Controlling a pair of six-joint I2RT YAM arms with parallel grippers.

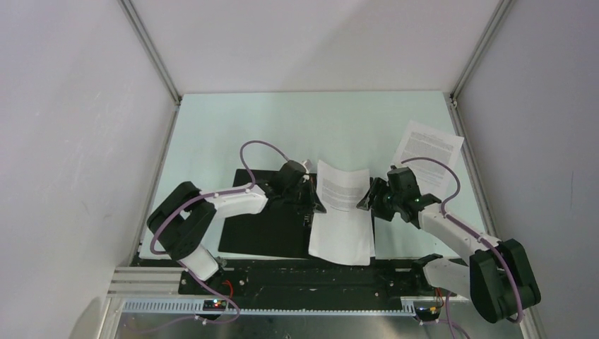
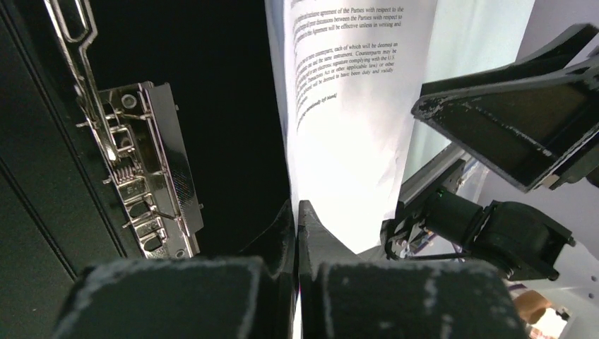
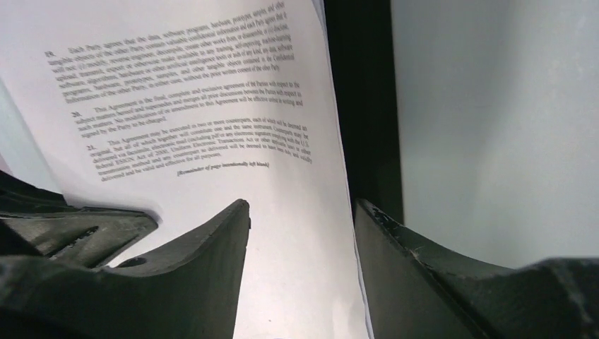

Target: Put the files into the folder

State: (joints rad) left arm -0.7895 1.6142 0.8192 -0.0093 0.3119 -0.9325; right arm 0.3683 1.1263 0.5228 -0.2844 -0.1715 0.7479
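Observation:
The folder lies open with its black inside up, and its metal clip shows in the left wrist view. One file sheet is lifted and bowed between the two grippers. My left gripper is shut on that sheet's left edge, the jaws pressed together on the paper. My right gripper stands open at the sheet's right edge, and the printed paper runs between its spread fingers. A second file sheet lies flat below, over the folder's right edge. A third sheet lies at the back right.
White walls enclose the pale green table on three sides. A metal rail with both arm bases runs along the near edge. A purple cable loops above the left arm.

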